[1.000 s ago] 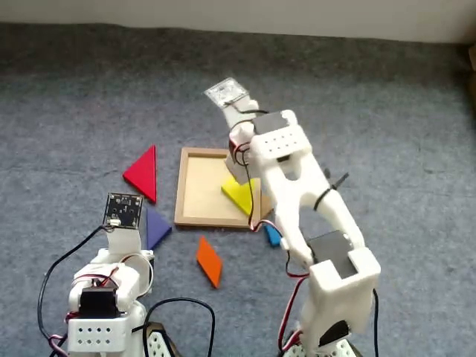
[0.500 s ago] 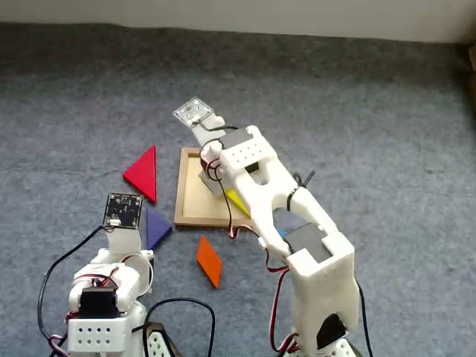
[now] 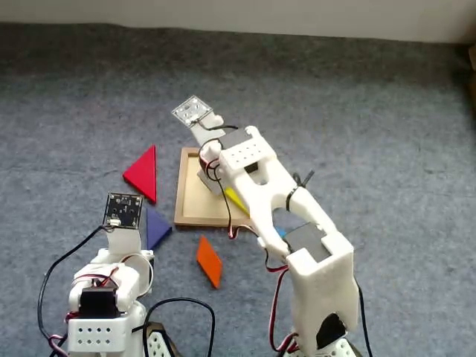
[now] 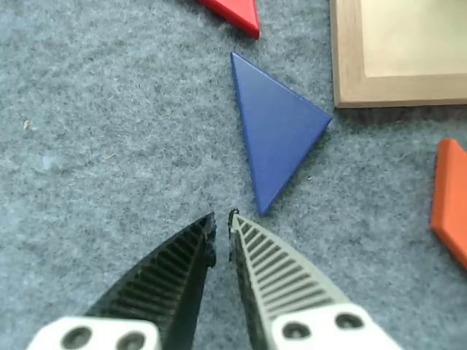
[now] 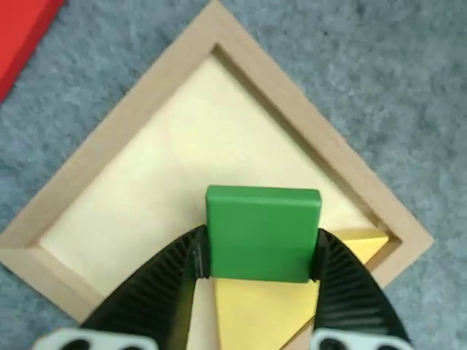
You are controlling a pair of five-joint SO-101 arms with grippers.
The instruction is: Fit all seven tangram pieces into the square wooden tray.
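1. Green square piece (image 5: 263, 232): you see it clamped by two opposite edges between the fingers of the right gripper (image 5: 257, 255), which is closed tight on it. It hangs over the floor of the square wooden tray (image 5: 295, 135). You cannot tell whether it touches that floor.
2. Square wooden tray: it lies flat directly beneath the right gripper, with one corner pointing away ahead of the fingertips. Its pale floor is bare ahead of the green square piece.
3. Yellow piece (image 5: 255, 313): it rests inside the tray, under and behind the green square piece towards the gripper's base. One tip shows beside a finger, close to a tray corner.
4. Red triangle (image 3: 143, 173): it lies on the carpet outside the tray, beyond the rim and well to the side of the right gripper.
5. Left gripper (image 4: 221, 219): its fingers are drawn together with the tips nearly meeting, and nothing is between them.
6. Dark blue triangle (image 4: 276, 127): it lies just ahead of the left gripper's tips, with one sharp corner aimed at them and not touching them. Note a tray corner just beyond it.
7. Orange piece (image 3: 209, 261): it lies on the carpet to the side of the left gripper, towards the right arm.
8. Light blue piece (image 3: 279, 233): it is partly covered by the right arm, just outside the tray.
9. Grey carpet (image 3: 387, 111): it carries every item above.
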